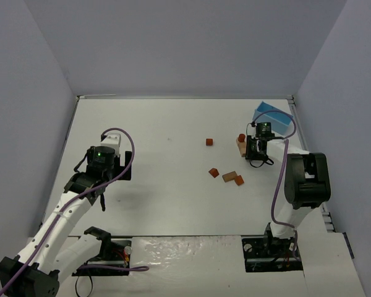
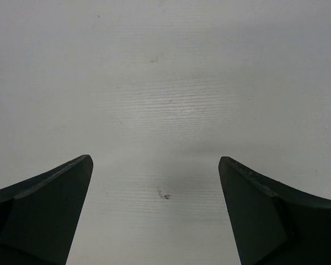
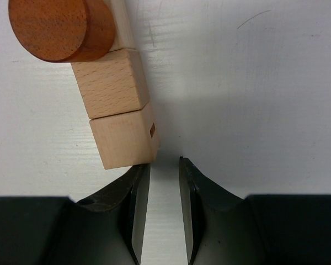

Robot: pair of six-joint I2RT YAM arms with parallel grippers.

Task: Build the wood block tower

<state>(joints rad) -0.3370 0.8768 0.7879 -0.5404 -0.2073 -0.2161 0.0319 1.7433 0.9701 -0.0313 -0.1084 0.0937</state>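
Observation:
The wood block tower (image 1: 241,143) stands at the right of the table: tan cubes (image 3: 111,83) stacked with a reddish round-topped piece (image 3: 60,27) on top. Its nearest tan cube (image 3: 127,138) lies just ahead and left of my right gripper (image 3: 164,163). That gripper (image 1: 255,150) sits right beside the tower, jaws nearly together with nothing between them, the left fingertip (image 3: 140,172) at the cube's corner. My left gripper (image 2: 155,165) hangs wide open over bare table at the left (image 1: 102,198).
Loose blocks lie mid-table: an orange cube (image 1: 209,142), an orange wedge (image 1: 214,172), a brown flat piece (image 1: 229,176) and an orange cube (image 1: 239,180). A light blue box (image 1: 273,117) stands behind the tower near the right wall.

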